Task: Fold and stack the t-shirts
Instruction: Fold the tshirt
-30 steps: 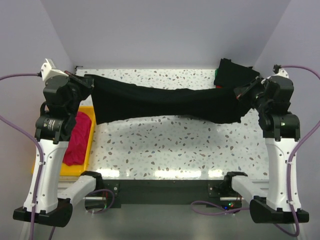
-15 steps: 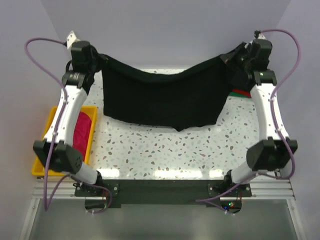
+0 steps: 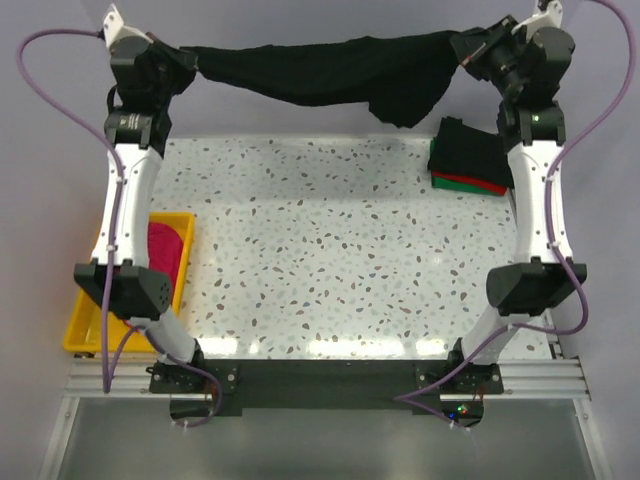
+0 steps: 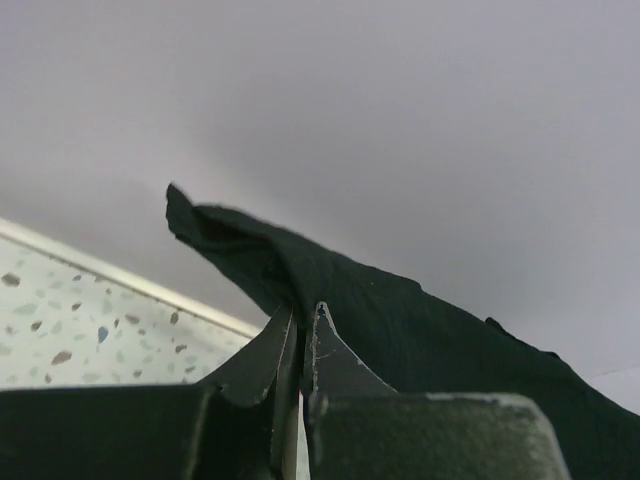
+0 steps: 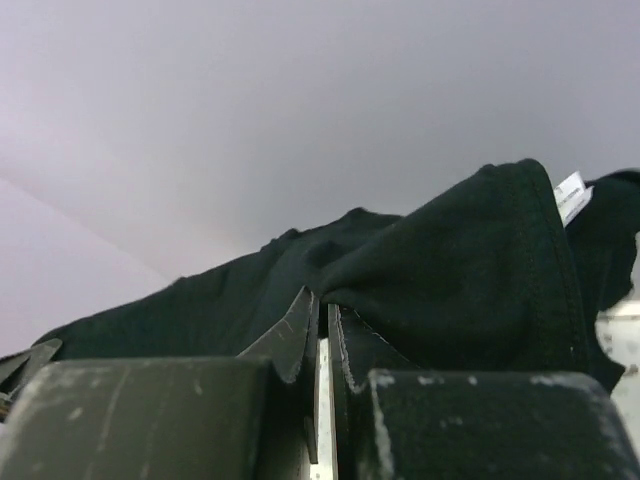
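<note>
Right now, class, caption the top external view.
The left gripper and right gripper hold the black t-shirt stretched above the table; folded stack lies far right.

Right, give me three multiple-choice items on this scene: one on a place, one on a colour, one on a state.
1. The folded stack sits at: A the table top's far right; B its middle; C its near left corner.
2. The shirt in the yellow tray is: A green; B magenta; C white.
3. The black t-shirt is: A flat on the table; B folded; C hung in the air between both arms' jaws.
Key: 1 A, it lies at the far edge on the right; 2 B, pink-red cloth shows in the tray; 3 C, both jaws are shut on its ends, clear of the table.
</note>
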{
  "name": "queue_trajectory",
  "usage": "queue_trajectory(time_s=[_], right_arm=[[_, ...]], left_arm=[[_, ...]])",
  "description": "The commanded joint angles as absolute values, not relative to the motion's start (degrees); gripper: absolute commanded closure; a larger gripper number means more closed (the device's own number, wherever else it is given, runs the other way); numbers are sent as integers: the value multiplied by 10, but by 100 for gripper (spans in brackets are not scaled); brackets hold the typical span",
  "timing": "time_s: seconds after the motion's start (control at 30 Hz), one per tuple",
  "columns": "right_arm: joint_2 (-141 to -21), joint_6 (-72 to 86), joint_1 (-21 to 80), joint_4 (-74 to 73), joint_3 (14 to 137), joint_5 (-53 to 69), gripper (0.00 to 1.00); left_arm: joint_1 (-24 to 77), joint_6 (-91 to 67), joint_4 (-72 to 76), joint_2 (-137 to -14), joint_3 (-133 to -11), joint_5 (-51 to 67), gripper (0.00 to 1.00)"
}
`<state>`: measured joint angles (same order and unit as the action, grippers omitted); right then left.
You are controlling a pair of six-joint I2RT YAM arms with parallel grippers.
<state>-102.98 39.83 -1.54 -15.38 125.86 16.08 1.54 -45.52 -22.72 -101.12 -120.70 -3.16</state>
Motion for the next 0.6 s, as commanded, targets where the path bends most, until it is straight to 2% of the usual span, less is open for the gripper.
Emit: queue_trajectory(time_s=[0.0,0.33,0.4,0.43,0.57], right_arm=[[-942,393,-18,-118,1150,167,100],[-772,418,-18,-92,648,183,100],[-764,412,-18,-106,575,178,100],[-759,390,-18,-125,557,166,100],[-758,343,-18,-188,498,126,100]], left_arm=[[7,-440,-167,-933,-1081,-21,100],[7,-480,-85,-753,-584,-3,100],[8,-489,-78,-739,-525,14,100],[8,-492,-73,-729,-471,16,100],[8,-493,-96,-702,-377,9,100]])
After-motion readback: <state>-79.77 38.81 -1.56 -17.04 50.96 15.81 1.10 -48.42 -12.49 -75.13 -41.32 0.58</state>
